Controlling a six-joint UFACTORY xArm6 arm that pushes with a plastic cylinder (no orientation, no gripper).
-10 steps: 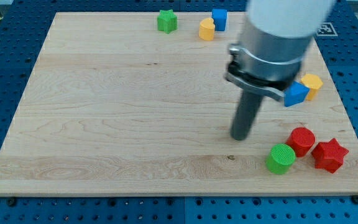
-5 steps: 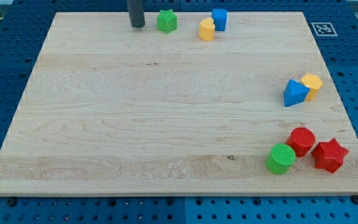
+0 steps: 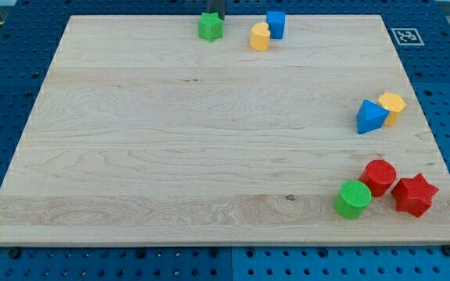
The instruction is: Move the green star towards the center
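The green star [image 3: 209, 27] lies near the top edge of the wooden board [image 3: 170, 140], left of the middle. My tip [image 3: 219, 19] stands just behind the star at the view's top, at its upper right side, touching or nearly touching it. Only the short lower end of the rod shows.
A yellow block [image 3: 260, 37] and a blue cube [image 3: 276, 23] lie right of the star. A blue triangle [image 3: 370, 117] and a yellow block [image 3: 392, 105] lie at the right edge. A green cylinder [image 3: 353, 198], red cylinder [image 3: 379, 176] and red star [image 3: 414, 194] lie bottom right.
My tip moved from mid-board to the top edge left of the green star, then to just behind the star. The blocks have not moved.
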